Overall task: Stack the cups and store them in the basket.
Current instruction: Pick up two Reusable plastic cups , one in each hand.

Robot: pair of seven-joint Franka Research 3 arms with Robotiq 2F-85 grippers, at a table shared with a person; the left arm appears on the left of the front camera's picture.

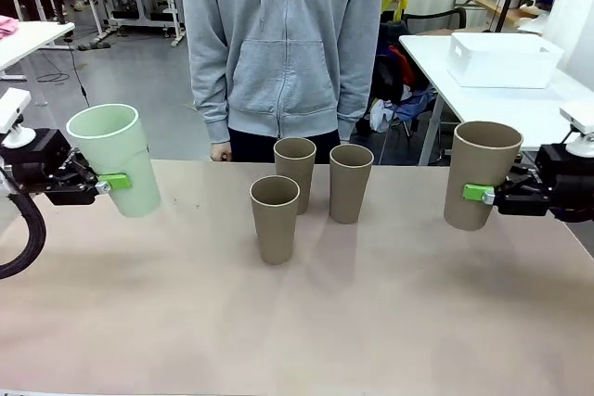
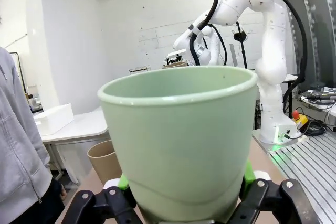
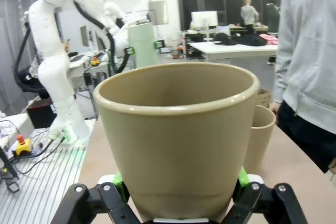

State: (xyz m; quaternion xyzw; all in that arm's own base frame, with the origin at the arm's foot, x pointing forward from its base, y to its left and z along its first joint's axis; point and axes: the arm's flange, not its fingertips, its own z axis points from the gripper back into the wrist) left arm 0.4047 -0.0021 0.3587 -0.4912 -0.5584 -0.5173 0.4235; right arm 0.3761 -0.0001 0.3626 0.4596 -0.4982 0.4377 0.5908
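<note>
While three tan cups (image 1: 276, 218) stand mid-frame, the left fingers (image 1: 115, 180) clasp a tilted mint cup (image 1: 113, 159). At right, the right fingers (image 1: 478, 193) clasp another tan cup (image 1: 483, 173).

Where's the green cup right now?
In the front view the green cup is at the far left, held tilted above the table by the left gripper, well left of the three tan cups standing mid-table.

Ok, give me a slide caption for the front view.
Left end effector grips the mint green cup, right end effector a tan cup, flanking three tan cups standing mid-table before a person.
</note>
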